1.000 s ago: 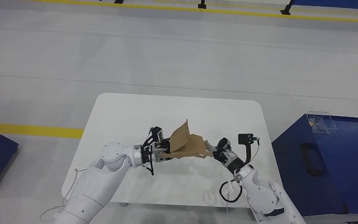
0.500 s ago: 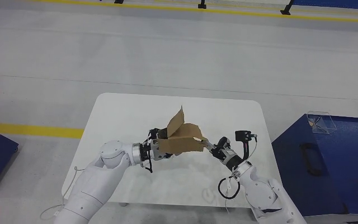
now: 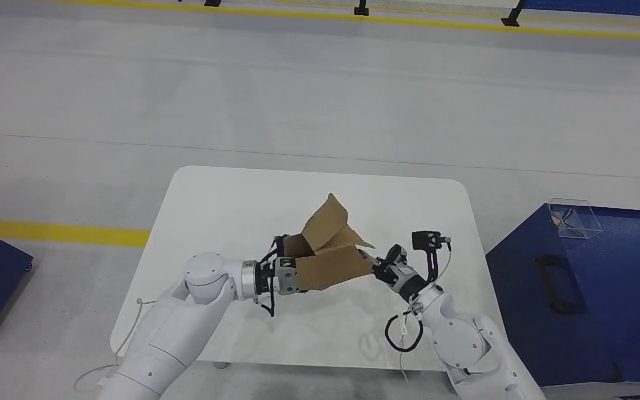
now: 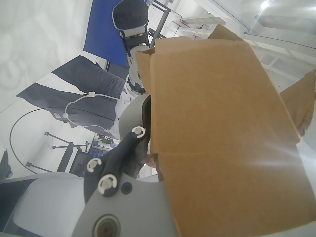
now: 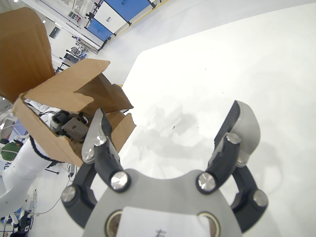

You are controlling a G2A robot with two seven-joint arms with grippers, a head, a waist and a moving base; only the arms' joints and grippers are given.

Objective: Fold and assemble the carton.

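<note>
The carton (image 3: 325,262), held over the desk (image 3: 220,200) near its front middle with a flap raised, blocks the way between the two arms. The left gripper (image 3: 283,275) grips one end. The right gripper (image 5: 168,107), fingers spread, sits just beside the other. Room to pass lies over the desk's far half and both sides. A blue box (image 3: 570,290) stands beyond the right edge.

The carton (image 3: 322,268) was plain brown cardboard, matt and slightly fibrous at its cut edges. The table (image 3: 230,205) had a smooth white top with a dull sheen. The right gripper (image 5: 168,111) had pale grey fingers (image 5: 248,124), smooth and possibly metal, faced with black ribbed pads (image 5: 223,125), on matt black links joined by shiny metal pins.
</note>
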